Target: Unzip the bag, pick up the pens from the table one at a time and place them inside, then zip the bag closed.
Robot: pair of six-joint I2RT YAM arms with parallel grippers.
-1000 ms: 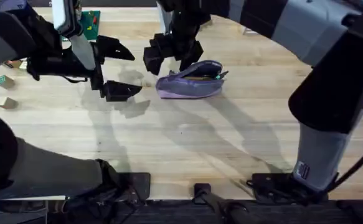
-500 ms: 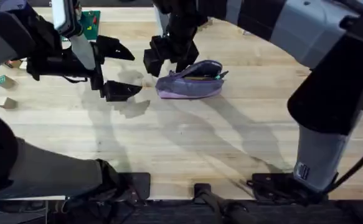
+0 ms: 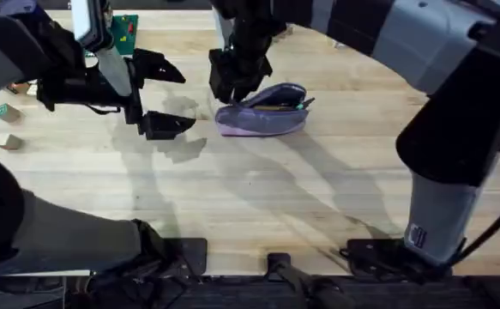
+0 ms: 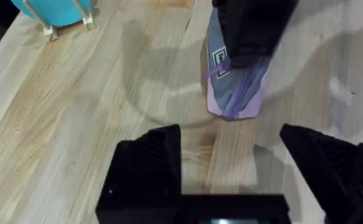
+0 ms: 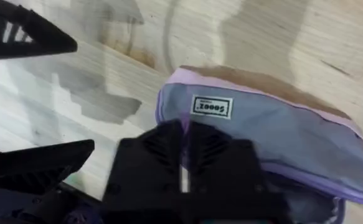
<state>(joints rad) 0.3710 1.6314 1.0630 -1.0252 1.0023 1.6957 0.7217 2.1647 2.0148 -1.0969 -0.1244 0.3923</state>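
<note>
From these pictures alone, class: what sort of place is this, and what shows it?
Probably a robot lab workbench: two arms over a bare wooden table, a purple bag laid out, and small blocks at the table's edge.

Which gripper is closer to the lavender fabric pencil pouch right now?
Right. The right gripper sits at the lavender fabric pencil pouch's left end, fingers closed, at its zipper end. The left gripper hangs open over bare table off to the pouch's left, apart from it.
</note>
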